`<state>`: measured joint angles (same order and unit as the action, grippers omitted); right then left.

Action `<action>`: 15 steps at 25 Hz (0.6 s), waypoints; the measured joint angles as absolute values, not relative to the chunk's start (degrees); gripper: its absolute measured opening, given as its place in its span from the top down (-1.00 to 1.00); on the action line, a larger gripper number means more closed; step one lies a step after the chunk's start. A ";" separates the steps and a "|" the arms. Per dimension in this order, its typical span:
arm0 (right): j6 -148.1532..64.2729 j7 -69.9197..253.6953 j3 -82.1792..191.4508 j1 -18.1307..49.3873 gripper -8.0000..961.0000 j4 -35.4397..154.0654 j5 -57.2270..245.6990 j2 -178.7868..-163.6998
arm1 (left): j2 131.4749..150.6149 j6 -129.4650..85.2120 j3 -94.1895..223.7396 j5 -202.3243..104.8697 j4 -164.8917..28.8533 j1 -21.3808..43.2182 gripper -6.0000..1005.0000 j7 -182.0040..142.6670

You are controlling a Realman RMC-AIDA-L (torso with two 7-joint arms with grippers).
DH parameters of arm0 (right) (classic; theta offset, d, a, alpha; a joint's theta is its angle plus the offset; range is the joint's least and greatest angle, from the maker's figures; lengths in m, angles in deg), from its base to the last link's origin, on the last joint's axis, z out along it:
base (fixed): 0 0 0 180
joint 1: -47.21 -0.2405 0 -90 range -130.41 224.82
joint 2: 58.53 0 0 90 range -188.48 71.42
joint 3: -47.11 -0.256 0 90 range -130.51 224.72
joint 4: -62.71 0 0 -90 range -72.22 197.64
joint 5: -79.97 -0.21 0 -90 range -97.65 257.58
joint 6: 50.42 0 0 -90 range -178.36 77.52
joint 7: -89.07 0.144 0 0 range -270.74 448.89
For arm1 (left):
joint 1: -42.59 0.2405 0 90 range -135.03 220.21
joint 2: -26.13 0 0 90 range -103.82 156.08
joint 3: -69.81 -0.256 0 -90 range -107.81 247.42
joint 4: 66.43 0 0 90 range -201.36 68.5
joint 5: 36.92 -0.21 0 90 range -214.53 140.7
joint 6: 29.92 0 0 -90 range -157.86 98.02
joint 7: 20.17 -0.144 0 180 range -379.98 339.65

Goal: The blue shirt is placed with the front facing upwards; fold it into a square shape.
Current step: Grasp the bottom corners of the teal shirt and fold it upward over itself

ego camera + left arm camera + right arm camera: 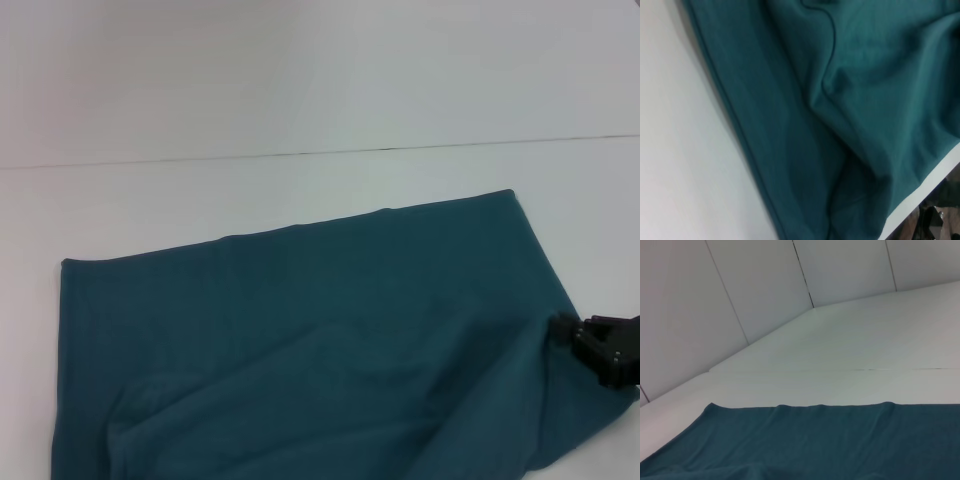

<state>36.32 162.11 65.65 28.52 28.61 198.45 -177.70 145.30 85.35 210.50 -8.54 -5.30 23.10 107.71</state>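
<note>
The blue shirt [300, 340] lies spread on the white table [300, 200], plain teal side up and loosely rumpled. A long raised fold runs across it from the near left toward the right edge. At that right edge my right gripper [572, 335] is shut on the cloth, and creases fan out from its tip. In the left wrist view the shirt [850, 100] shows from close above, with soft folds and a hemmed edge; my left gripper itself does not show. The far hem of the shirt [815, 440] fills the near part of the right wrist view.
A thin seam [320, 153] crosses the tabletop beyond the shirt. White wall panels [765, 285] stand behind the table. The table's edge [920, 197] runs close to the cloth in the left wrist view, with dark clutter [937, 220] below it.
</note>
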 joint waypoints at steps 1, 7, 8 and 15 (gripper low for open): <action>36.32 162.04 65.65 28.55 0.90 28.70 198.44 -177.66 | 145.22 85.33 210.60 -8.60 -5.29 23.09 -0.86 107.79; 36.33 161.98 65.65 28.58 0.90 28.70 198.44 -177.60 | 145.19 85.22 210.56 -9.04 -5.25 22.86 -0.86 108.49; 36.32 161.97 65.65 28.58 0.90 28.70 198.44 -177.60 | 145.24 85.13 210.53 -9.07 -5.26 22.79 -0.86 108.58; 36.33 161.94 65.65 28.49 0.90 28.70 198.44 -177.53 | 145.51 84.67 210.48 -9.23 -5.71 22.24 -0.86 108.72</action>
<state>36.33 161.94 65.65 28.49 28.70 198.44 -177.53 145.51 84.67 210.48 -9.23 -5.71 22.24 108.72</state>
